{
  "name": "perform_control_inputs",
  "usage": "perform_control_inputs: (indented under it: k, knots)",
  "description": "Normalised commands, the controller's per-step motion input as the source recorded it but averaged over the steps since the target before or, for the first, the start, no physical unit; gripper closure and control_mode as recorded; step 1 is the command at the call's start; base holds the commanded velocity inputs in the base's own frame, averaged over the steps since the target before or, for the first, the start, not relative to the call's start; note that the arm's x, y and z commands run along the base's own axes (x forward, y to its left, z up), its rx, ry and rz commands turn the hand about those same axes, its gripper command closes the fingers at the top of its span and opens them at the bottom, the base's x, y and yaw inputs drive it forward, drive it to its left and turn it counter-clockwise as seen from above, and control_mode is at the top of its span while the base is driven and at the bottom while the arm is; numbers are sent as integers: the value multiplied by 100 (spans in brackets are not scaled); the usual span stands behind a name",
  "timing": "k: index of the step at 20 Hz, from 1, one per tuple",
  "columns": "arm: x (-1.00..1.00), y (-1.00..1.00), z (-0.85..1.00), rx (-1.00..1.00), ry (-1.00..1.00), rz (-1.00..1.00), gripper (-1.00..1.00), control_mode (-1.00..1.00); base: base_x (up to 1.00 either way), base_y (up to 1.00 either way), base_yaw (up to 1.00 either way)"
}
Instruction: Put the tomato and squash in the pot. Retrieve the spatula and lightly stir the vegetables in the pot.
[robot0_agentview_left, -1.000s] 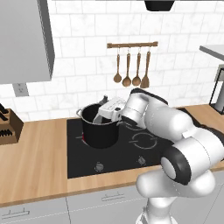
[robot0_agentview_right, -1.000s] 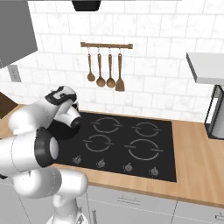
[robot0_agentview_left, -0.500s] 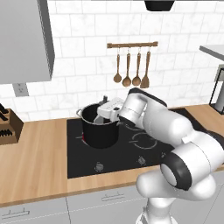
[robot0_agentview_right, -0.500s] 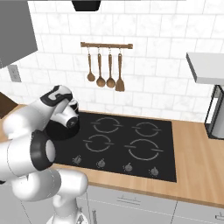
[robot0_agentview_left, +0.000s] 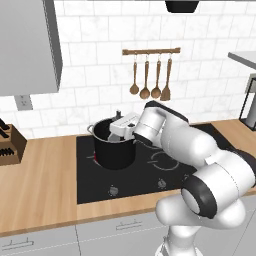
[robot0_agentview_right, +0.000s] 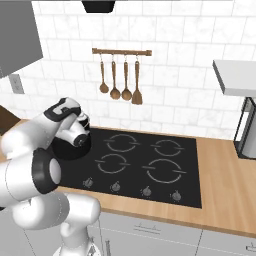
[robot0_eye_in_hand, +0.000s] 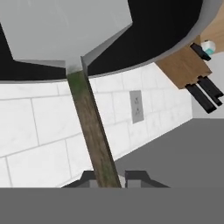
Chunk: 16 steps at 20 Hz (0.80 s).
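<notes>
The black pot (robot0_agentview_left: 114, 149) stands at the left end of the cooktop (robot0_agentview_left: 150, 172). My gripper (robot0_agentview_left: 120, 131) hangs over the pot's open top, shut on the spatula's dark handle (robot0_eye_in_hand: 94, 131). In the hand view the gripper (robot0_eye_in_hand: 109, 178) pinches the handle low down. The spatula's flat grey blade (robot0_eye_in_hand: 65, 30) reaches into the pot's dark inside (robot0_eye_in_hand: 166, 30). My forearm covers most of the pot (robot0_agentview_right: 70, 150) in the right base view. The tomato and the squash are hidden. A red speck sits at the pot's left foot (robot0_agentview_left: 93, 156), too small to name.
Brown wooden spoons and a turner hang on a wall rail (robot0_agentview_left: 150, 75) behind the stove. A knife block (robot0_agentview_left: 10, 145) stands on the wooden counter at far left. A wall outlet (robot0_eye_in_hand: 136, 106) is nearby. A tall grey appliance (robot0_agentview_right: 246, 132) stands at far right.
The hand has swung a little to the left across the pot's mouth, the spatula going with it. The pot has stayed put.
</notes>
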Motion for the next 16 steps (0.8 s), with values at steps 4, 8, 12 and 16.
perform_control_inputs:
  k: [4,8,12,16]
  knots:
    - [0,1,-32,0,0,-1,100,-100,0,0,0]
    - [0,5,-27,-4,0,-1,100,-100,0,0,0]
    - [2,2,38,-17,0,0,100,-100,0,0,0]
    - [0,0,7,-1,0,0,100,-100,0,0,0]
